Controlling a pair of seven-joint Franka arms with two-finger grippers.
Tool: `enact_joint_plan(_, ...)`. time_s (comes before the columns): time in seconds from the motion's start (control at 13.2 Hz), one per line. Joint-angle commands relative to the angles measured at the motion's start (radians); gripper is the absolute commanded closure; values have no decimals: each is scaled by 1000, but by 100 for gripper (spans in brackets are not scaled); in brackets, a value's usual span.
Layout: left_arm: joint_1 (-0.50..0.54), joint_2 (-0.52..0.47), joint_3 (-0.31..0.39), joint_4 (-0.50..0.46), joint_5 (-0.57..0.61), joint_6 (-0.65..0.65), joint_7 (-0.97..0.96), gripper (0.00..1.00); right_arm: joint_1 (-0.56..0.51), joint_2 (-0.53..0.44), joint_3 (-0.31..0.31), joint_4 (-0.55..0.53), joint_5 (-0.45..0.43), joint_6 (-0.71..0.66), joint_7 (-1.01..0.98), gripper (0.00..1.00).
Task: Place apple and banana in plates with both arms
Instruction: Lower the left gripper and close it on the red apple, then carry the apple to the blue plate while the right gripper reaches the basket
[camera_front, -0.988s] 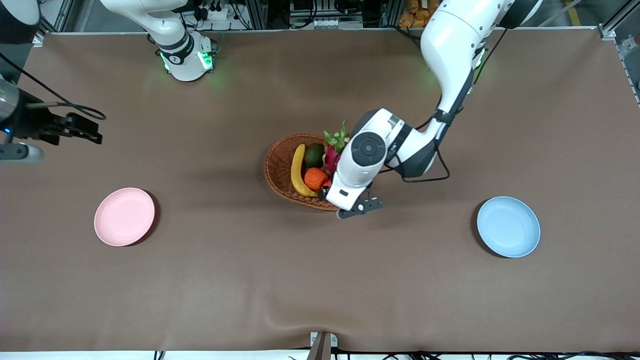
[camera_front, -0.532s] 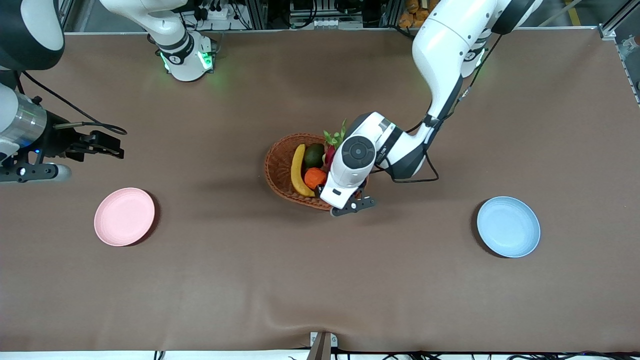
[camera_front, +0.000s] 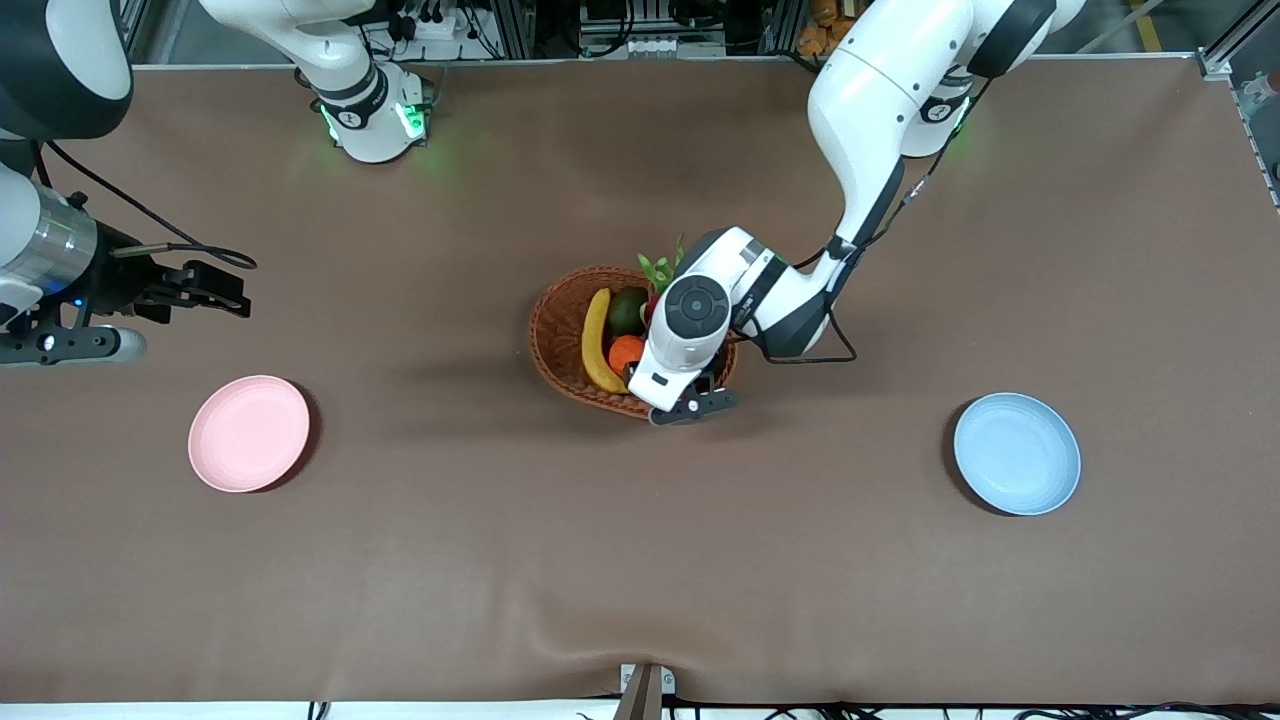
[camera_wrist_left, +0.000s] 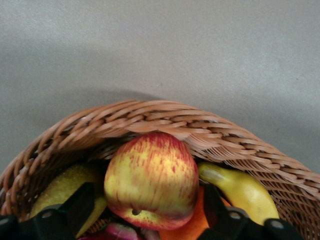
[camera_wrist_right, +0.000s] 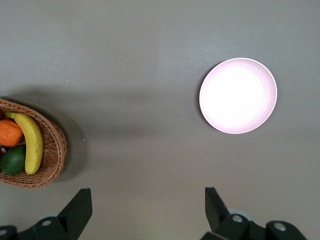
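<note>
The apple (camera_wrist_left: 150, 180), red with yellow patches, lies in the wicker basket (camera_front: 555, 340); the left arm's wrist hides it in the front view. My left gripper (camera_wrist_left: 147, 190) is open, one finger on each side of the apple, just apart from it. The banana (camera_front: 595, 340) lies in the basket on the side toward the right arm's end. My right gripper (camera_front: 243, 290) is open and empty over bare table, above the pink plate (camera_front: 249, 433) in the front view. The blue plate (camera_front: 1016, 453) sits toward the left arm's end.
The basket also holds an orange tangerine (camera_front: 626, 352), a dark green fruit (camera_front: 628, 308) and a pink dragon fruit with green leaves (camera_front: 660, 270). Both plates hold nothing. The brown table cover has a small ridge at its front edge (camera_front: 600, 640).
My left gripper has moved farther over the basket, toward the right arm's end, around the apple. My right arm swung in from the table's end and down a little.
</note>
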Motion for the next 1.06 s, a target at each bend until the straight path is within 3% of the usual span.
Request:
enact_joint_plan(0.0, -13, 17, 10, 20, -5, 4, 2, 39, 3, 4, -6, 14, 11, -1, 9, 0)
enact_joint_plan(0.08, -10, 16, 10, 20, -4, 3, 4, 76, 3, 5, -6, 13, 11, -1, 9, 0)
enact_joint_plan(0.15, -7, 7, 8, 22, -5, 3, 4, 100, 3, 10, -6, 14, 11, 5, 9, 0)
enact_joint_plan(0.3, 4, -28, 10, 23, -7, -16, -7, 100, 7, 16, -6, 14, 12, 25, 9, 0)
enact_joint_plan(0.53, 50, -163, 11, 22, -16, -160, -7, 100, 11, 30, -6, 16, 14, 37, 9, 0)
enact_joint_plan(0.76, 179, -278, 7, 22, -16, -324, 66, 100, 39, 47, -6, 17, 14, 57, 9, 0)
enact_joint_plan(0.99, 330, -323, 14, 6, -1, -480, 290, 100, 115, 96, -5, 16, 12, 87, 5, 0)
